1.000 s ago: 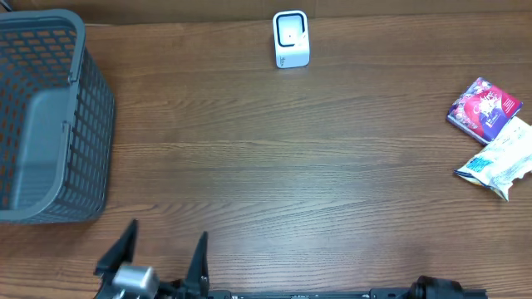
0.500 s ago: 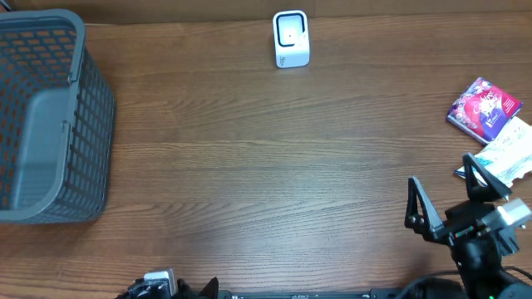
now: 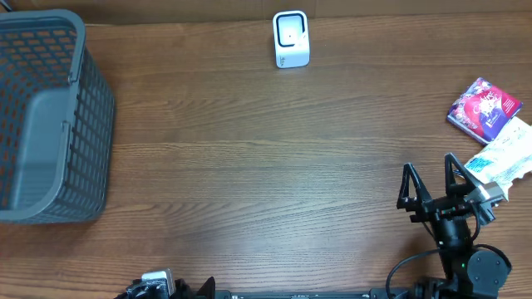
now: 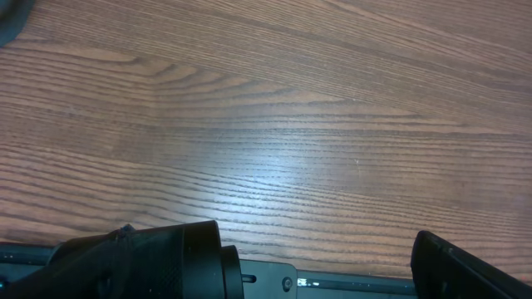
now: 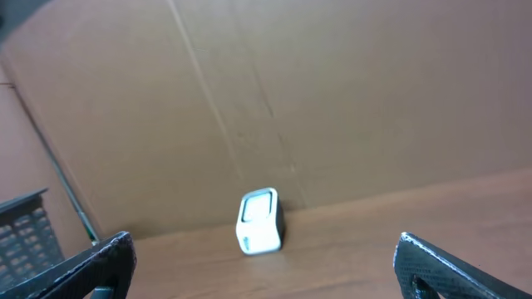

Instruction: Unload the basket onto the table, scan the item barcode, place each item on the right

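Note:
The white barcode scanner [image 3: 291, 39] stands at the table's far edge; in the right wrist view the scanner [image 5: 260, 221] sits straight ahead, far off. Two items lie at the right edge: a purple and red packet [image 3: 484, 108] and a white and blue bag [image 3: 503, 158]. My right gripper [image 3: 431, 184] hovers open and empty just left of the bag, its fingers [image 5: 461, 270] wide apart. My left gripper [image 4: 307, 267] is open over bare wood, nothing between its fingers [image 4: 465, 267]. Overhead, only a bit of the left arm [image 3: 158, 285] shows at the near edge.
A tall grey mesh basket [image 3: 46, 116] stands at the left edge of the table, and its corner [image 5: 25, 237] shows in the right wrist view. A brown cardboard wall [image 5: 332, 100] rises behind the scanner.
The left gripper has pulled back almost out of the overhead view at the near edge. The right arm has come into view and swung slightly left, both grippers staying open.

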`<state>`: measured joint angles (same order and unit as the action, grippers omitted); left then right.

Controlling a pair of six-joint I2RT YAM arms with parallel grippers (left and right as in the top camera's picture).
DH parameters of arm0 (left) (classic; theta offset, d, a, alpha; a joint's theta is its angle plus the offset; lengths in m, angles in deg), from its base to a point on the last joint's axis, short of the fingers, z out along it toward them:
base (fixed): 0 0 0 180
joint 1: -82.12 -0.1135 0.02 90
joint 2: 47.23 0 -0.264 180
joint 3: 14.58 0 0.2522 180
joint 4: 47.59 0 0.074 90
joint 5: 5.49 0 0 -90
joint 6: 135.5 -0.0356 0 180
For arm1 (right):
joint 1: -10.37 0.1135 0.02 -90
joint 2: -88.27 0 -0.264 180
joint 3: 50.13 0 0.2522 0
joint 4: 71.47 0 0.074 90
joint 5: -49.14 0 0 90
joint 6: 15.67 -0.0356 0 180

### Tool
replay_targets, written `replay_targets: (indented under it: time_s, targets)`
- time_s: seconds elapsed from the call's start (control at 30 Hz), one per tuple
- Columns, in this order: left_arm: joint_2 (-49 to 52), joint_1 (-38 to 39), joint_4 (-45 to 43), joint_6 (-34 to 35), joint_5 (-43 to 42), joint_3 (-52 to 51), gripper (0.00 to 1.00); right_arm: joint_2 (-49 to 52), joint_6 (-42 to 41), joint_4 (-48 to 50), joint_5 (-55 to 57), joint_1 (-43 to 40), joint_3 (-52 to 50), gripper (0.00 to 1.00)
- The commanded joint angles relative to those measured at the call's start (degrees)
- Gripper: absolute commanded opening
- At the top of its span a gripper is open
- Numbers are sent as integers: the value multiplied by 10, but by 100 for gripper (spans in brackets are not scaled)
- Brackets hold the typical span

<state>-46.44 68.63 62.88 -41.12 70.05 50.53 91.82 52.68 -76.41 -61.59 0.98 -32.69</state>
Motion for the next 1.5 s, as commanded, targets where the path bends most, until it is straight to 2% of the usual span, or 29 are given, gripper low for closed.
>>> replay_targets:
  time_s: [0.0,0.37,0.67,0.87,0.97,1.03,1.47]
  targets:
    - [-6,4,1,2,5,3,100,-2,-7,-10,14,-3,-24,100]
    - [-6,4,1,2,5,3,100,-1,-11,-121,10,-3,-32,100]
    - [-6,4,1,2,5,3,100,1,-7,-120,19,-3,-32,100]
    - [-6,4,1,2,5,3,100,-10,-6,-126,102,17,-32,100]
    - [-6,4,1,2,5,3,99,-34,69,-127,137,75,-32,100]
    - [-6,4,1,2,5,3,100,-34,81,-133,147,96,-32,100]
    - [-6,4,1,2,5,3,100,-34,82,-132,147,83,-32,100]
